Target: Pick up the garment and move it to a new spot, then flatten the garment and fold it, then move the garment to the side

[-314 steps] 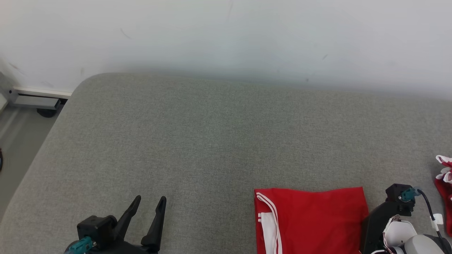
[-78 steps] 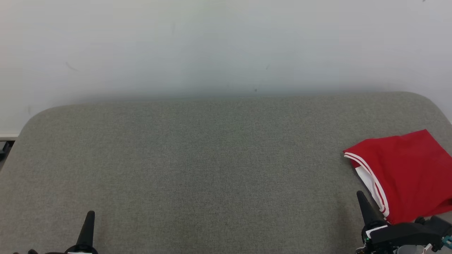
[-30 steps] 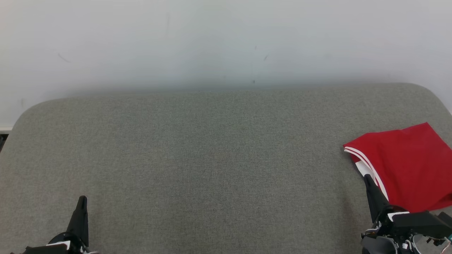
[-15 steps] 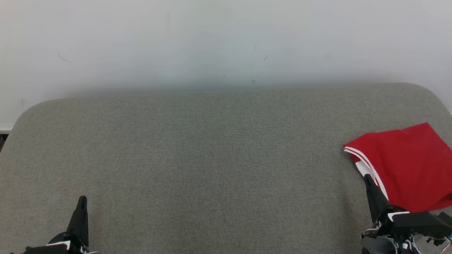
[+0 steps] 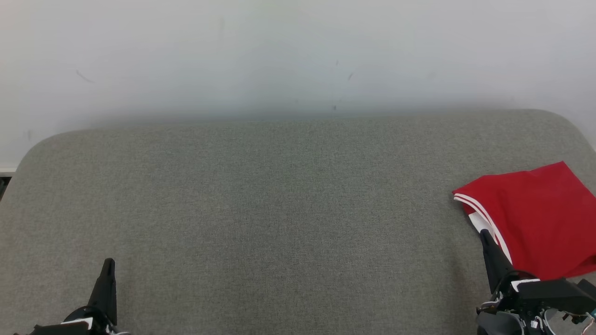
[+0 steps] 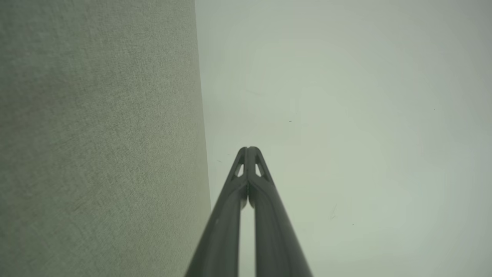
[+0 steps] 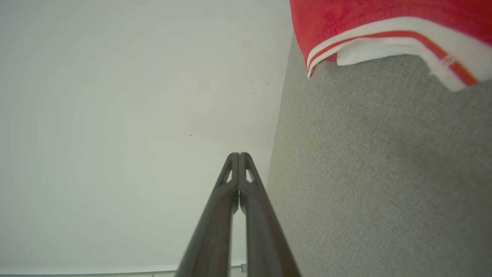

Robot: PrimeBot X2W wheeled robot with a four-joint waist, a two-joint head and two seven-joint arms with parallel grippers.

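Folded red fabric garment with white striped trim [image 5: 535, 218] lies just beyond and to the right of the right gripper [image 5: 485, 235], on the grey upholstered surface [image 5: 279, 209]. That gripper and the left gripper [image 5: 108, 264] are both fully closed and empty. Judgement: the set-aside step looks complete. The next move calls only for keeping both arms clear.

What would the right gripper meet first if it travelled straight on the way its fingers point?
Probably the pale wall, past the far edge of the grey cushion. The right gripper, shut, seems aimed just beside the red garment, though depth is unclear.
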